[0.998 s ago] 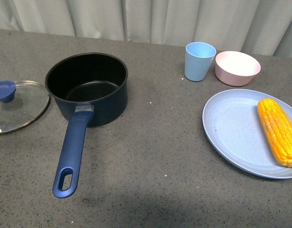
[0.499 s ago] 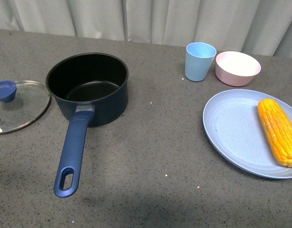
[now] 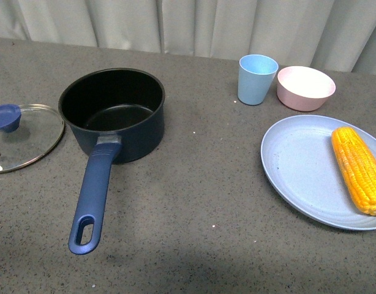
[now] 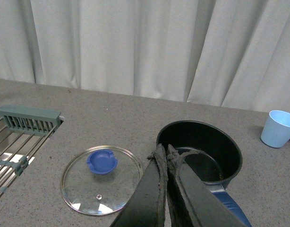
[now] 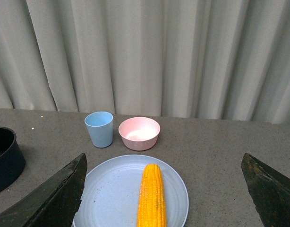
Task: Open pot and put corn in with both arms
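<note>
Uncovered pot (image 3: 111, 113) left of centre, glass lid (image 3: 22, 138) flat just left of it, corn (image 3: 358, 168) on the blue plate (image 3: 298, 165) at right, left gripper (image 4: 165, 153) fingers pressed together, seemingly empty, right gripper (image 5: 163, 161) spread wide.

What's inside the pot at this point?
Nothing visible: the pot shows only bare black inside, though its near wall hides part of the floor. The corn lies on the blue plate.

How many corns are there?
1. The corn lies on the plate, near its right edge, far right of the pot. None shows inside the pot.
</note>
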`<state>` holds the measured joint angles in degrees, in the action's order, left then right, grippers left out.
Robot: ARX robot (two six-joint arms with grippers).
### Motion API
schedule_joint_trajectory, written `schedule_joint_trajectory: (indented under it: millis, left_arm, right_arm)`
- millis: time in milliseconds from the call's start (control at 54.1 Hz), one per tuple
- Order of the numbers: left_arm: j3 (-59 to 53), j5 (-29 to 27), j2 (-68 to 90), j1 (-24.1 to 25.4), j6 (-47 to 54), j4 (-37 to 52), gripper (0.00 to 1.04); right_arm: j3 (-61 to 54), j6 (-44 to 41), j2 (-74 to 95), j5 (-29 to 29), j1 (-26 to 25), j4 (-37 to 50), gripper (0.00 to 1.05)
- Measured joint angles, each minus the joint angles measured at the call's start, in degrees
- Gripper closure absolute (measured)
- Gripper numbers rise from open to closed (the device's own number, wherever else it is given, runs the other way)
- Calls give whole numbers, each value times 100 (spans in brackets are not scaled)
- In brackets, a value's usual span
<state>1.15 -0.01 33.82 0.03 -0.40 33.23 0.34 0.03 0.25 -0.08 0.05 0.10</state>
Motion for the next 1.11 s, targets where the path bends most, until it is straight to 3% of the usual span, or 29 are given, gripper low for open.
schedule_joint_trajectory:
  millis: [351, 961, 1053, 1109]
  left_arm:
    - [-2, 0, -1191, 0, 0, -1121, 101]
    - [-2, 0, -2358, 0, 0, -2280, 101]
    - [-2, 0, -3091, 0, 0, -3200, 101]
    - [-2, 2, -3300, 0, 0, -3279, 101]
  right_arm:
    - [0, 0, 0, 0, 0, -2, 9]
    - [0, 0, 0, 0, 0, -2, 9]
    - [0, 0, 0, 0, 0, -2, 9]
    - [0, 0, 0, 0, 0, -2, 9]
